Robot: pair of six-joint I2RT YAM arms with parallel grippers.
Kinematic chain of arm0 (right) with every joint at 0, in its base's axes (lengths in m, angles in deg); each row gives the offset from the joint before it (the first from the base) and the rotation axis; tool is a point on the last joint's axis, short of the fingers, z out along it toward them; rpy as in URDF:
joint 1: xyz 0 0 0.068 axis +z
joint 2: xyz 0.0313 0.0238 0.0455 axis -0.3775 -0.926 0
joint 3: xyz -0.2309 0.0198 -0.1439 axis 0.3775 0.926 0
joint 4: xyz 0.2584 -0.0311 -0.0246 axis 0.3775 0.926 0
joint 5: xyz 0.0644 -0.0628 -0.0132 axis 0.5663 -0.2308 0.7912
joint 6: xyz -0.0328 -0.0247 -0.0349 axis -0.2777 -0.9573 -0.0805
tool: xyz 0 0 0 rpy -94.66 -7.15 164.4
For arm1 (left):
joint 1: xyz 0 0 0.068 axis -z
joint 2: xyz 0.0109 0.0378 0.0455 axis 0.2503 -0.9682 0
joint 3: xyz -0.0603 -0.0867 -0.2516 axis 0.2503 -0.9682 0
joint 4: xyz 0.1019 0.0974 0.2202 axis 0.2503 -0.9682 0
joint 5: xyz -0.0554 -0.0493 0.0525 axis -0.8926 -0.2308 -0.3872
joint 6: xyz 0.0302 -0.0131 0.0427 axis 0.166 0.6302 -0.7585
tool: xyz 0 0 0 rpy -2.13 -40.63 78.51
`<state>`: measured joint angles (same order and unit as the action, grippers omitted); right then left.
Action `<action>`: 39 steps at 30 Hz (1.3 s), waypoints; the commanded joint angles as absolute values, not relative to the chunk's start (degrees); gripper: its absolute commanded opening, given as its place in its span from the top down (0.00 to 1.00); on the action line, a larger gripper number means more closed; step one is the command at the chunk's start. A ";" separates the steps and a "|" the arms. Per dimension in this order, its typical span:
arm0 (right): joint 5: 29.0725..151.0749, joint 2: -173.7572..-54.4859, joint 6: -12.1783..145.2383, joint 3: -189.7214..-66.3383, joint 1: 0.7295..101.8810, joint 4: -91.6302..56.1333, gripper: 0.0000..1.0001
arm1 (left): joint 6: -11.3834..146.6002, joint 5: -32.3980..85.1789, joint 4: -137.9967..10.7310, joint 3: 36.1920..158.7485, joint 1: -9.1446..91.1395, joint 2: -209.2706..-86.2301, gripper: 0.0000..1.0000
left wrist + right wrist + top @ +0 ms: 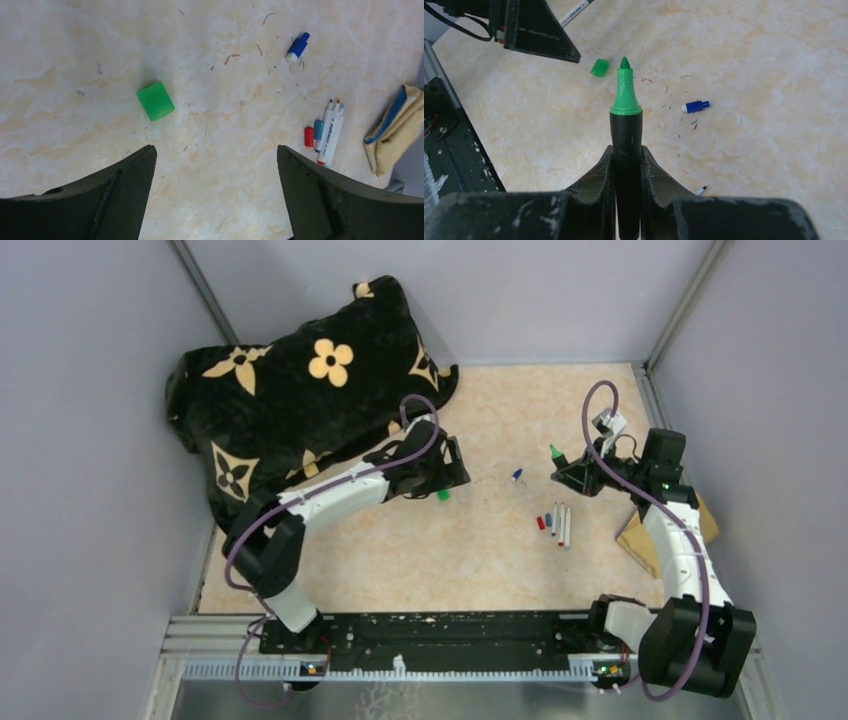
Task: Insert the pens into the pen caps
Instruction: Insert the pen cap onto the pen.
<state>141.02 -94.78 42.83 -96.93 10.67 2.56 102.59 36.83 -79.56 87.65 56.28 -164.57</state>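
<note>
Pens first: the thick black pen (626, 135) with its green tip is pinched between the fingers of my right gripper (626, 167). Its barrel runs out along the fingers and the tip points ahead, clear of the desk (774, 60). My right arm rises from its base at the near right corner, bends at the elbow and reaches forward. Its wrist is turned inward toward the middle of the desk. Ahead of the green tip, the green cap (599, 67) lies on the desk. To the right of it is the blue cap (695, 106), which has a white end.

My left arm reaches forward and to the right from its base, with the elbow bent beside the black flower-patterned cushion (300, 390) and the wrist pointing down. My left gripper (215, 152) is spread wide, holds nothing and hangs over the desk. The green cap lies on its side just ahead of one finger, not touching it.

A few white pens (330, 132) lie side by side, touching, well to the right of the green cap. A red cap (309, 136) and a teal cap (318, 130) sit close against their left side. A tan fabric pouch (395, 127) lies near the desk's right edge, beyond them.
</note>
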 commanded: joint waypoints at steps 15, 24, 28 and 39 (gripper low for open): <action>142.82 -93.07 42.23 -98.19 9.99 1.25 1.00 | 109.52 54.19 -107.14 111.99 58.62 -187.91 0.21; 142.83 -93.05 42.23 -98.19 9.97 1.24 1.00 | 109.49 55.00 -107.79 114.10 58.62 -191.58 0.31; 142.85 -93.01 42.23 -98.19 9.96 1.30 1.00 | 109.38 54.58 -108.00 114.67 58.62 -192.53 0.37; 142.91 -92.81 42.27 -98.19 9.96 1.37 1.00 | 109.03 53.76 -108.01 114.68 58.62 -194.55 0.57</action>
<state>141.24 -94.51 42.83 -96.93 10.63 2.56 108.80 54.84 -108.08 113.79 58.59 -191.89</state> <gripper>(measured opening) 0.129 0.444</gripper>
